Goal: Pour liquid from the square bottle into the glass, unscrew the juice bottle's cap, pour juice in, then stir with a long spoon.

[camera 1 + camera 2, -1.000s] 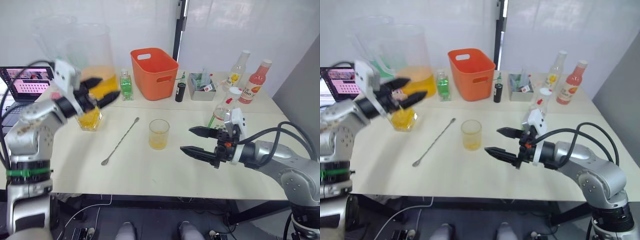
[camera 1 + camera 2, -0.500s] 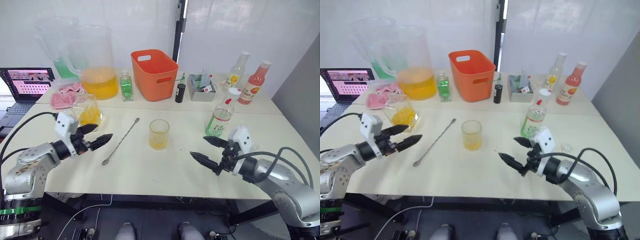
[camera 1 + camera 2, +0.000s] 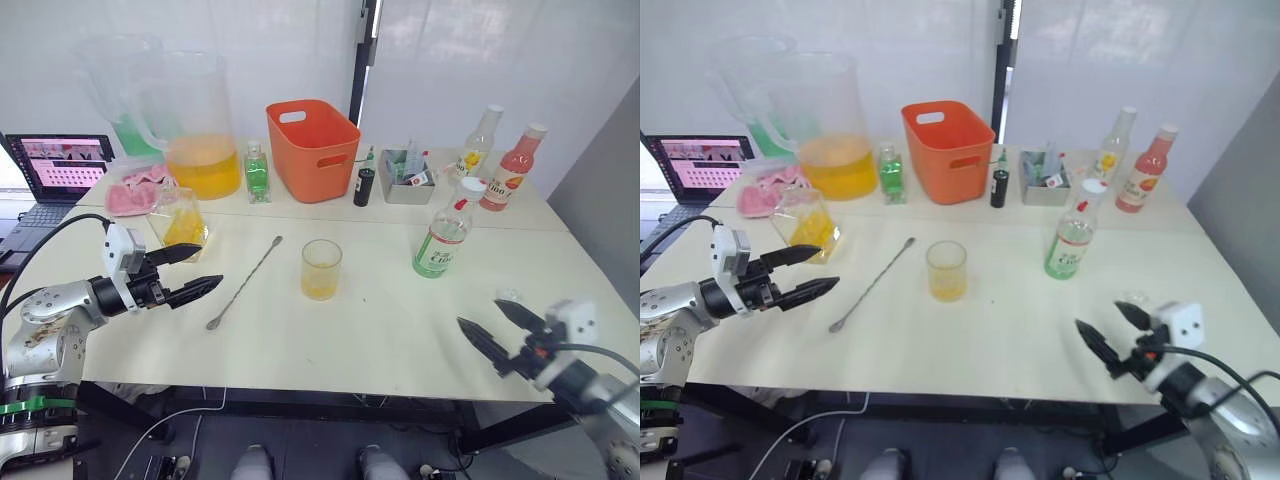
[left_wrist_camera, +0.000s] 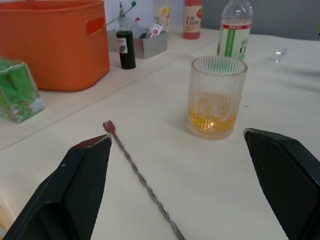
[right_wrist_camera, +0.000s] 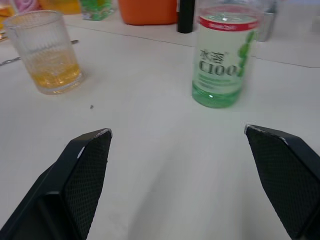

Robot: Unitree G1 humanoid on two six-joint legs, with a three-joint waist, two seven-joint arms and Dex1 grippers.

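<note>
Your right gripper (image 3: pixel 503 334) has pulled back to the near right, jaws spread and empty, leaving the juice bottle (image 3: pixel 441 235) capped on the bench (image 3: pixel 380 330); unscrewing remains. The left gripper (image 3: pixel 186 273) is likewise spread and empty.

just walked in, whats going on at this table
Nothing is being held right now. Both grippers are open and low over the table's front edge: the left gripper near the long spoon, the right gripper at the front right. The glass stands mid-table with some amber liquid in it. The juice bottle stands upright to its right, white cap on, so the juice looks not yet poured. The spoon lies flat, unused.
</note>
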